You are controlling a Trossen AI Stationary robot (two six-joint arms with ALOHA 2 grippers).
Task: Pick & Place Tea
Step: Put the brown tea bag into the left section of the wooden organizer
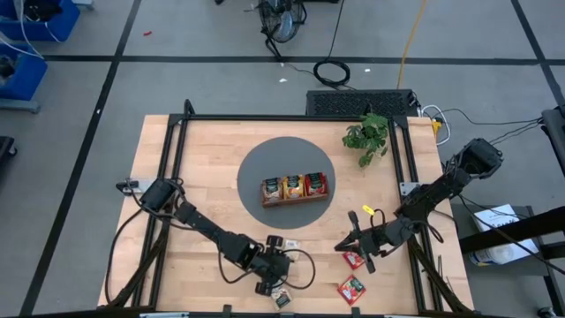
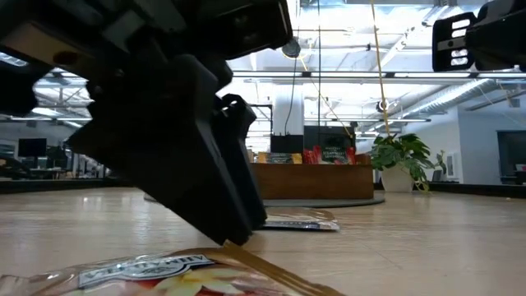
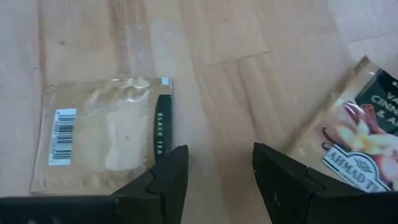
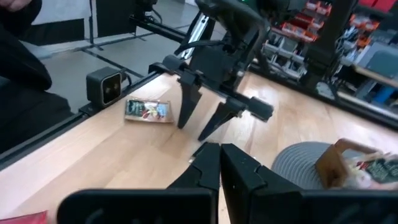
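Several tea packets lie flat on the wooden table. A pale packet (image 3: 102, 134) lies barcode side up, and a vanilla-print packet (image 3: 360, 130) lies near the front edge (image 1: 281, 299). Two red packets (image 1: 353, 259) (image 1: 351, 289) lie to the right. My left gripper (image 3: 221, 180) (image 1: 279, 268) points steeply down, open, over bare wood between the pale and vanilla packets. One fingertip (image 3: 168, 177) is at the pale packet's edge; I cannot tell whether it touches. My right gripper (image 4: 221, 163) (image 1: 344, 245) hangs shut above the table, holding nothing.
A brown wooden tray (image 1: 294, 188) holding more packets stands on a grey round mat (image 1: 256, 163) at the table's middle. A green plant (image 1: 366, 137) stands at the far right. A small camera block (image 4: 102, 87) sits at the front edge. Black frame rails (image 1: 177, 150) border the table.
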